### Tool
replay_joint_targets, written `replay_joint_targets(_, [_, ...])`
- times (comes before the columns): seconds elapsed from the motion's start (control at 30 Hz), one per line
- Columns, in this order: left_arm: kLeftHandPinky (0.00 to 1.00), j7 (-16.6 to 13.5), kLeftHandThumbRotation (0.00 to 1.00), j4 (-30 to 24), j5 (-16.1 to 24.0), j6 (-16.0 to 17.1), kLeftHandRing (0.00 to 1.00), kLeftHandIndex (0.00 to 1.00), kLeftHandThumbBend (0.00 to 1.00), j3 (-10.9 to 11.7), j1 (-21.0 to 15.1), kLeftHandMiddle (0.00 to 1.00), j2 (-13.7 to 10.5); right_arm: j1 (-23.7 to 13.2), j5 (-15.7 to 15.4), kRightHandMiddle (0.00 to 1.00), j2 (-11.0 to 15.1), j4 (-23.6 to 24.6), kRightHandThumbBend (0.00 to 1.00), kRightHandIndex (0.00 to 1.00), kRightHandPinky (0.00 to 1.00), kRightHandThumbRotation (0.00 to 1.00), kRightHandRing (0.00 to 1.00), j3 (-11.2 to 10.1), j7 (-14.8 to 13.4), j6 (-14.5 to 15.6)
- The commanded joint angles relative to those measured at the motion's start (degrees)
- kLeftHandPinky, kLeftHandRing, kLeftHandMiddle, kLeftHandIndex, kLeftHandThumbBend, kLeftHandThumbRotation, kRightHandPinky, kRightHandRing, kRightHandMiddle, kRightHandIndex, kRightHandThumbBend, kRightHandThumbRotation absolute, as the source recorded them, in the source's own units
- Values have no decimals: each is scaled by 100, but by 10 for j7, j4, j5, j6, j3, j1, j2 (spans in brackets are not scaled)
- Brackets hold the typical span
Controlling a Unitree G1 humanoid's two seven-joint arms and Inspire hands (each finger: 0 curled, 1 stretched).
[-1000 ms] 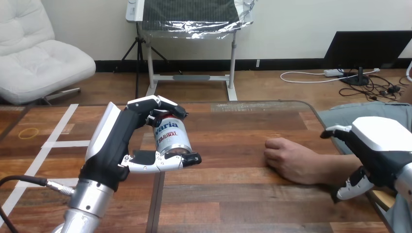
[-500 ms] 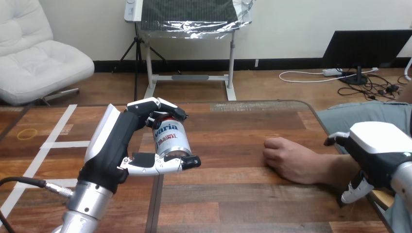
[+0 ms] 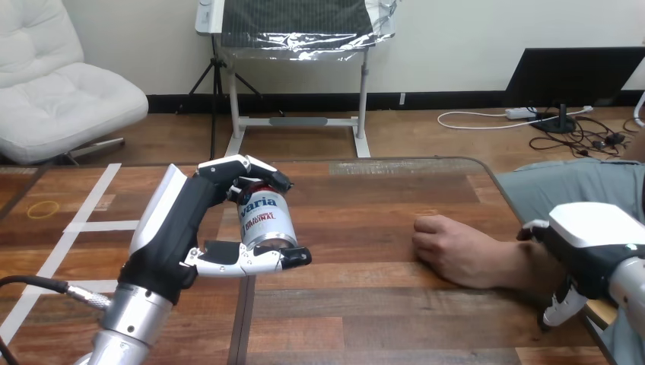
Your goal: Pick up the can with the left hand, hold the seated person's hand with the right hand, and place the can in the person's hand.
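1. We log the can (image 3: pixel 266 219) inside the left hand (image 3: pixel 179 228), well to the left of the person's hand (image 3: pixel 449 251). A stretch of bare tabletop (image 3: pixel 365 304) lies between can and person's hand.
2. The left hand is gripping the can. Its fingers (image 3: pixel 255 169) curl over the can's upper end, and its thumb (image 3: pixel 251 260) stretches along beneath the lower end.
3. The can stands nearly upright in that grip. Its label faces us and its silvery lower rim is tipped slightly our way.
4. Left arm pose: the silver forearm (image 3: pixel 125 323) rises from the bottom edge, further left of the person's hand than the can is. The white back shell faces away from the person's hand and the palm side is turned toward it.
5. The person's hand rests palm down on the tabletop, loosely closed and holding nothing. Its wrist runs off to the right.
6. The right hand (image 3: pixel 586 247) sits just right of the person's hand, over the wrist, white back shell up. We cannot tell whether it is open or closed, nor whether it touches the wrist.
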State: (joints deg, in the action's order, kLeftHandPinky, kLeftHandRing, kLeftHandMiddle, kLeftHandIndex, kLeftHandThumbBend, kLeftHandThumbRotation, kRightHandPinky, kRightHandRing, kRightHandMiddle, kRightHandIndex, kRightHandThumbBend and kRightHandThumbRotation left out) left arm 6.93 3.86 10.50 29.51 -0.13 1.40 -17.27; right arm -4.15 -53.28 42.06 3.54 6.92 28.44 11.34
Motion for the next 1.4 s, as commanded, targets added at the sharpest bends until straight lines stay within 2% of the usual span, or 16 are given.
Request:
replay_joint_targets(0.0, [42, -4, 0, -8, -14, 13, 45, 55, 72, 13, -21, 50, -4, -61, -14, 90, 12, -18, 73, 88, 86, 11, 90, 8, -4, 7])
replay_joint_targets(0.1, [42, -5, 0, -8, -12, 12, 44, 55, 72, 14, -21, 50, -5, -68, -17, 90, 11, -31, 72, 88, 87, 13, 91, 13, -2, 9])
replay_joint_targets(0.37, [42, -6, 0, -11, -9, 9, 44, 55, 73, 16, -18, 50, -5, -87, -24, 90, 10, -72, 72, 88, 86, 15, 90, 31, -19, 2])
replay_joint_targets(0.63, [42, -1, 0, -12, -15, 10, 44, 55, 73, 16, -16, 50, -5, -103, -19, 90, 6, -105, 71, 87, 85, 16, 90, 43, -27, -2])
replay_joint_targets(1.37, [41, 4, 0, -22, -25, 3, 44, 55, 73, 15, -9, 50, -2, -132, -13, 90, 1, -165, 65, 88, 87, 20, 90, 68, -43, -13])
